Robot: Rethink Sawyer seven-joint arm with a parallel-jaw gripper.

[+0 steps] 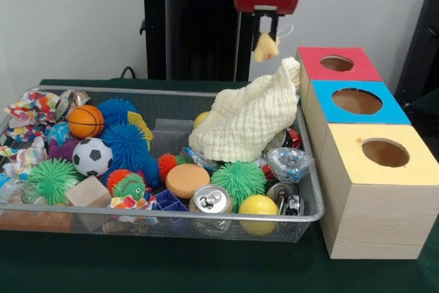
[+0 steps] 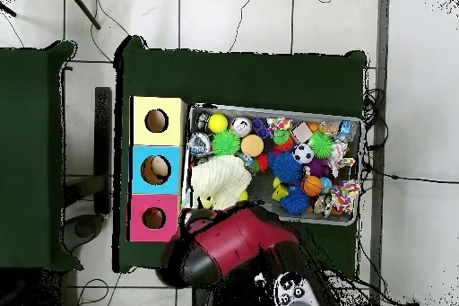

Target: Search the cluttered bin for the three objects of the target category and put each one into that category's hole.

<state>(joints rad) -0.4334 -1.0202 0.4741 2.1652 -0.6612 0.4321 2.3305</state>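
Front view shows no readable writing; the jaws (image 1: 267,40) are closed on a small yellow object (image 1: 248,119) above the bin (image 1: 310,169).

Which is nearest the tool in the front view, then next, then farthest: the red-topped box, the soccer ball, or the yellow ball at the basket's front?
From the tool:
1. Red-topped box, just beside it at the far right.
2. Yellow ball, at the wire basket's near rim, below the cloth.
3. Soccer ball, in the basket's left half.
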